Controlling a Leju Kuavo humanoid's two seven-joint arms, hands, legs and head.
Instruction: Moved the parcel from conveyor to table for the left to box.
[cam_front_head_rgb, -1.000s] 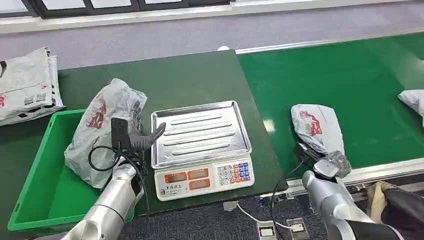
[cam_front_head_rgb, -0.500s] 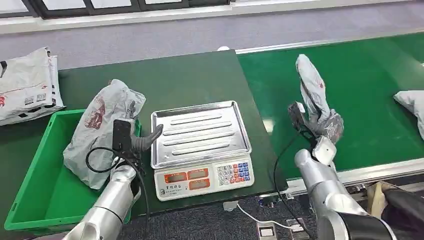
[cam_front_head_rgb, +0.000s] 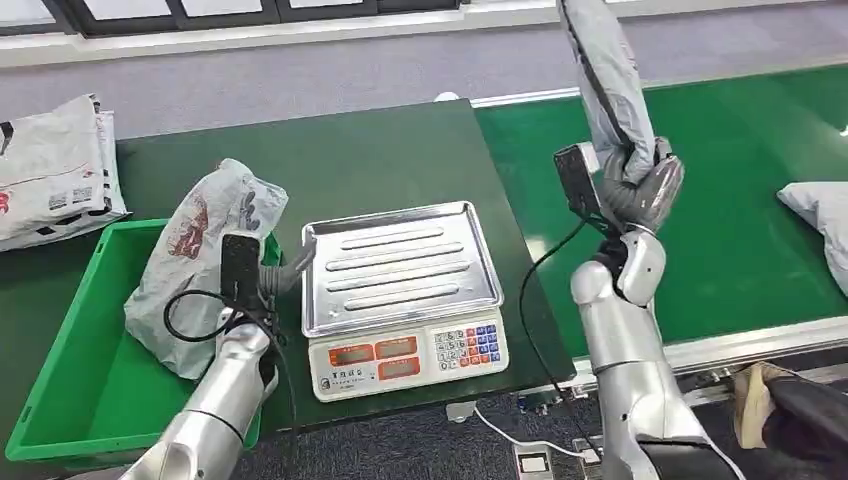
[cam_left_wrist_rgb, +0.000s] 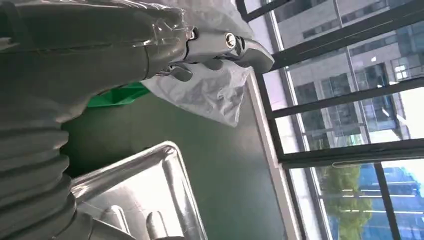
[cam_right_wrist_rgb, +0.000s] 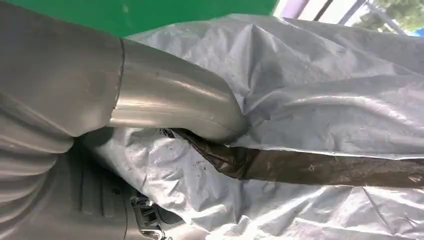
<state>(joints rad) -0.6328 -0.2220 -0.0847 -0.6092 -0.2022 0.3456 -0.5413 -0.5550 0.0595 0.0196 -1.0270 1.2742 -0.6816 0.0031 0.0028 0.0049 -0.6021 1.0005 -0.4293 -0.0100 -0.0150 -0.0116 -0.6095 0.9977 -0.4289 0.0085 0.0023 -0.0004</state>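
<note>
My right hand (cam_front_head_rgb: 640, 190) grips a grey plastic parcel (cam_front_head_rgb: 603, 85) by its lower end and holds it upright, high above the green conveyor (cam_front_head_rgb: 730, 230), near the table's edge. Up close, the thumb (cam_right_wrist_rgb: 165, 100) presses into the crumpled grey parcel (cam_right_wrist_rgb: 325, 100). My left hand (cam_front_head_rgb: 283, 280) rests against a second grey parcel (cam_front_head_rgb: 205, 255) with red print. It leans over the rim of the green bin (cam_front_head_rgb: 75, 330), left of the scale. In the left wrist view the left hand (cam_left_wrist_rgb: 220, 47) lies against that parcel (cam_left_wrist_rgb: 210, 95).
A scale with a steel tray (cam_front_head_rgb: 400, 265) stands mid-table between my arms. Bagged parcels (cam_front_head_rgb: 50, 170) are stacked at the table's far left. Another white parcel (cam_front_head_rgb: 815, 205) lies on the conveyor at the right edge. Cables trail from both wrists.
My right hand has lifted the parcel off the belt, swinging it up and toward the table until it stands upright. The left hand and the parcel beside it have barely moved.
</note>
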